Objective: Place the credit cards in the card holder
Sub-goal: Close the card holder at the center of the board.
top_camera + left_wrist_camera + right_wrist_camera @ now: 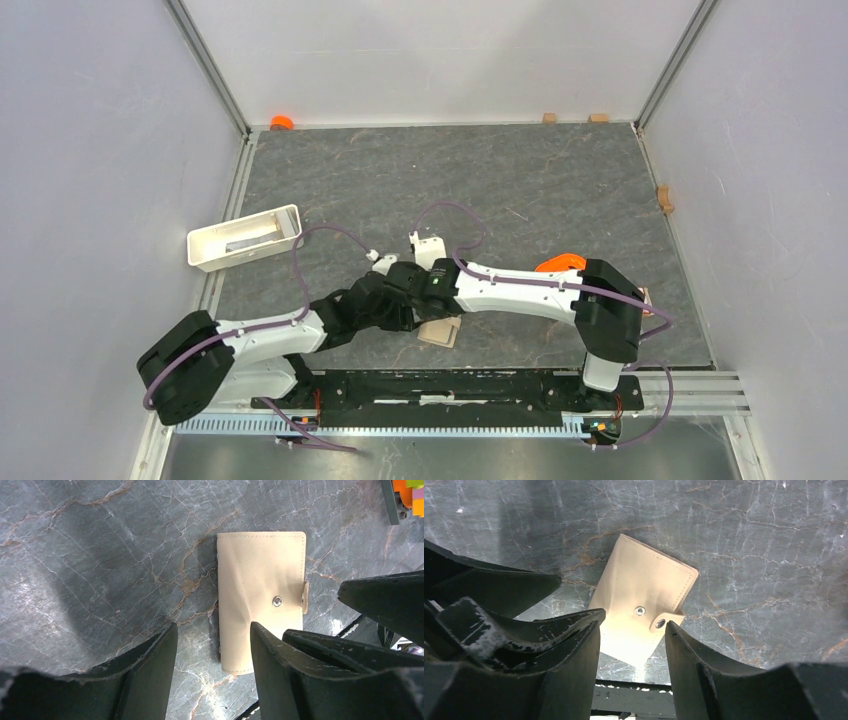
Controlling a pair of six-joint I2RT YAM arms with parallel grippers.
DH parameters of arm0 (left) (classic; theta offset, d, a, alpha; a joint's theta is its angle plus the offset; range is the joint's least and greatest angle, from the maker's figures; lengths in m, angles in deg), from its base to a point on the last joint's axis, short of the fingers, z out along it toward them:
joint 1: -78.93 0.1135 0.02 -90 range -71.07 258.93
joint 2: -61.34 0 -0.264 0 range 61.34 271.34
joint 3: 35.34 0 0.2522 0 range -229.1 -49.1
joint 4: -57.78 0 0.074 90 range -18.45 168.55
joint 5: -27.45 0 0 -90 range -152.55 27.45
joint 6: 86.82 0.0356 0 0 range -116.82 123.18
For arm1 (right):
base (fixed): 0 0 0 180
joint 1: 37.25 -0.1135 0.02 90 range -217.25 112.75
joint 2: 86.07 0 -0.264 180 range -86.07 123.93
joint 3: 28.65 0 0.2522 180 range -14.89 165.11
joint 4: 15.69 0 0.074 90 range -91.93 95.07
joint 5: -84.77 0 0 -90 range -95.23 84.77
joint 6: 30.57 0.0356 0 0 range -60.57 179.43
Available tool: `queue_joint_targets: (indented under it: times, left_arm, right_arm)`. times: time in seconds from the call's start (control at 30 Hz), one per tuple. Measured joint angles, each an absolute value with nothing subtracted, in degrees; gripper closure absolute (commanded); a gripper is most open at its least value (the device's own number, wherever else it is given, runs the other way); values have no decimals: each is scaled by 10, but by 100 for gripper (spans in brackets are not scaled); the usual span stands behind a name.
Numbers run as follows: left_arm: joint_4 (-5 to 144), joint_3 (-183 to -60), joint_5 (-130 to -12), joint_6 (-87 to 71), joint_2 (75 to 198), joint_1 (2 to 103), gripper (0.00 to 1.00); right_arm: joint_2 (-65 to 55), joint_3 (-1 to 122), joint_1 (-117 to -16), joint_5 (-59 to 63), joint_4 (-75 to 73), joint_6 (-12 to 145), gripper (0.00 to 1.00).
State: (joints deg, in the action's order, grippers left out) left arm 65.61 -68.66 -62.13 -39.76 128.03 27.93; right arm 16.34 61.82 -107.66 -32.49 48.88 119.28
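- While both arms reach inward to one spot near the front of the grey marbled table, the beige-tan folding card holder lies flat there, folded shut, outer face up.
- State of the left end effector: wide, with nothing between its black fingers. One long edge of the card holder shows in the gap below them.
- State of the right end effector: also wide, holding nothing. The near part of the card holder shows in its gap.
- Contact between either end effector and the card holder: cannot tell.
- The snap tab wraps round one long edge. Its metal button sits beside the stud on the face, not over it.
- Each wrist view catches the other arm's dark fingers at its side edge, so the two are close together.
- A white rectangular tray lies well apart, by the table's left edge.
- Coloured toy bricks show in the top right corner of the left wrist view, apart from the card holder.
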Motion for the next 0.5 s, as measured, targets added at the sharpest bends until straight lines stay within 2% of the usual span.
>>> queue_joint_targets:
  times: [0.27,0.5]
  left_arm:
    - [589,-686,-644,-393,1324,275,39]
    - [572,-686,-654,-393,1334,274,42]
  right_arm:
    - [161,617,-1073,-332,517,1223,47]
    - [137,556,-1077,-331,500,1247,50]
